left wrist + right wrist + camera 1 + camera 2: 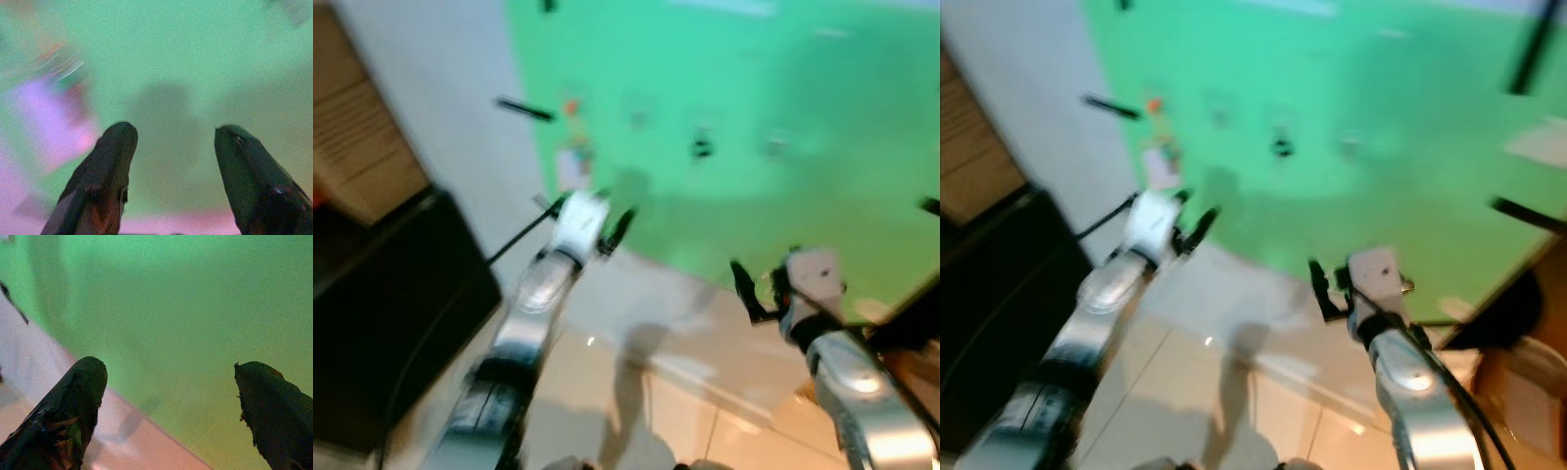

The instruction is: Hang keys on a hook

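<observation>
The picture is blurred by motion. On the green wall point(754, 88) hangs a small blurred bundle point(573, 162), white with an orange bit on top; I cannot tell whether it is the keys. It shows as a pale purple smear point(54, 112) in the left wrist view. Small dark hooks point(702, 147) stick out of the wall, and strips of black tape lie flat across the green's edge. My left gripper point(584, 208) is raised just below the bundle, open and empty. My right gripper point(759, 284) is lower to the right, open and empty, facing the wall point(195, 308).
A black cabinet point(382, 323) stands at the left with a cardboard box on it. Pale tiled floor point(685, 392) runs along the wall's foot. Brown furniture point(1528, 392) sits at the far right.
</observation>
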